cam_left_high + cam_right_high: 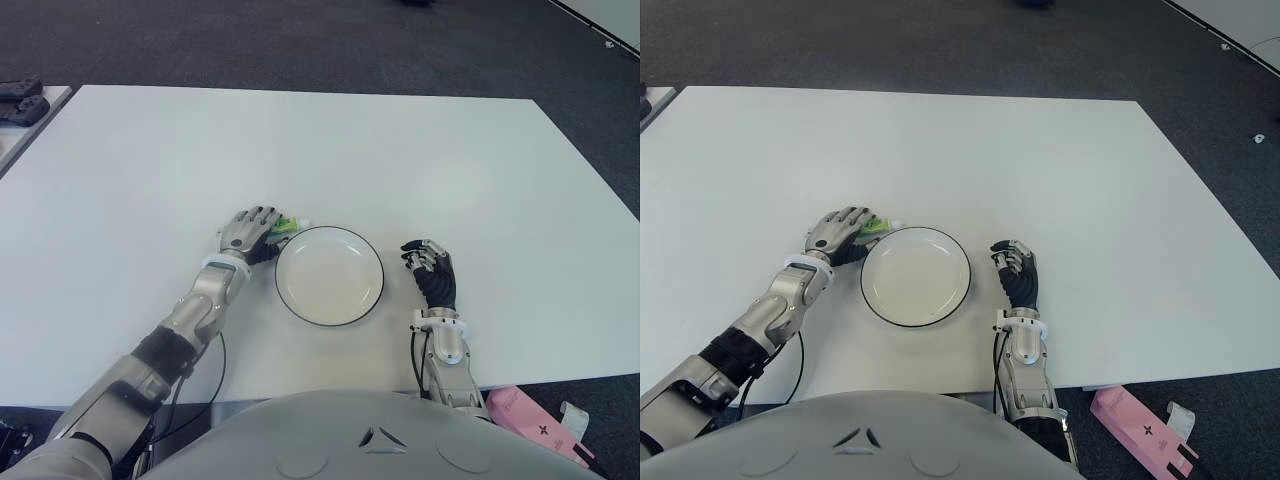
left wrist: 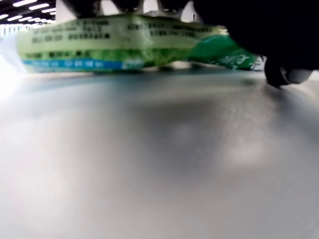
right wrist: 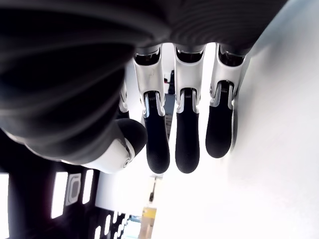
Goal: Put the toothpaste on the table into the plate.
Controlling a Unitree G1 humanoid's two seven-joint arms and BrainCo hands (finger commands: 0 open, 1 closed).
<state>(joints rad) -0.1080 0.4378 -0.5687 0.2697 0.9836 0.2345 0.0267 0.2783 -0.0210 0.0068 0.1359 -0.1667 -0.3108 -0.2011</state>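
A green toothpaste tube (image 1: 288, 225) lies flat on the white table (image 1: 300, 150), just off the far-left rim of the white plate (image 1: 330, 290). My left hand (image 1: 250, 230) sits over the tube's left part, fingers extended across it and thumb to one side. The left wrist view has the tube (image 2: 124, 42) resting on the tabletop with dark fingers above it, not closed round it. Nothing lies in the plate. My right hand (image 1: 432, 268) shows just right of the plate, its fingers (image 3: 187, 144) relaxed and holding nothing.
The table's front edge runs close below the plate. A pink box (image 1: 535, 425) lies on the floor at the lower right. Dark objects (image 1: 20, 100) sit on a neighbouring surface at the far left.
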